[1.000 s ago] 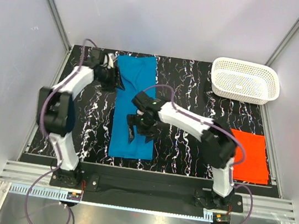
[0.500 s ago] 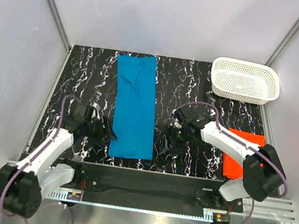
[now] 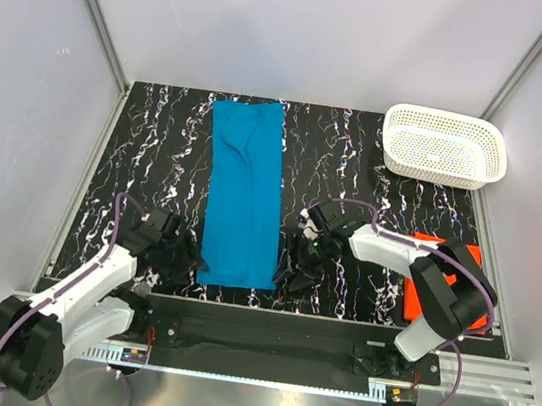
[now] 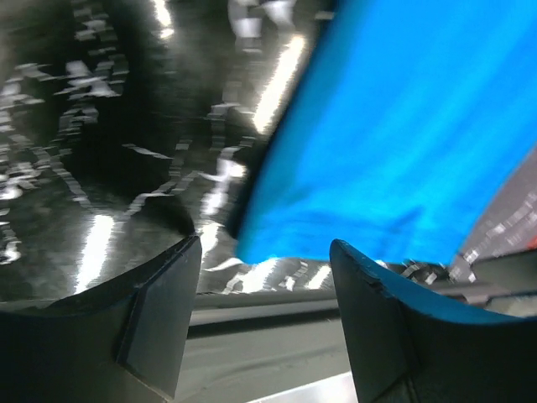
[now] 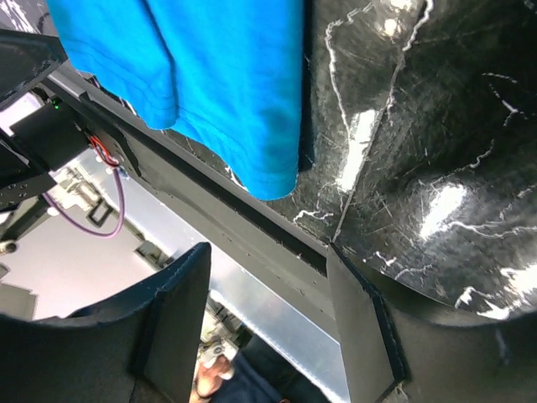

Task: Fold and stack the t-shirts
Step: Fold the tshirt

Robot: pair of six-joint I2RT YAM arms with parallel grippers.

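Flanking the near hem of the blue shirt (image 3: 244,194), the left gripper (image 3: 183,256) and right gripper (image 3: 301,263) sit low over the table (image 3: 357,165), one just beside each near corner. The shirt lies as a long narrow strip, running from the far edge toward the near edge, left of centre. Both wrist views show the jaws spread wide with nothing between them. A cloth corner lies just ahead of each pair of fingers, not yet pinched. The orange shirt (image 3: 410,305), already a flat rectangle, lies at the near right, partly hidden under the right arm. The basket (image 3: 449,115) stands at the far right corner. Step in hand, by judgement: the crosswise fold of the blue strip, at the approach-to-grasp stage. The next move calls for both grippers to close on their corners together, each catching every layer. They then lift and carry the hem evenly toward the far end, so that the strip halves without skew. Stacking is not yet done.
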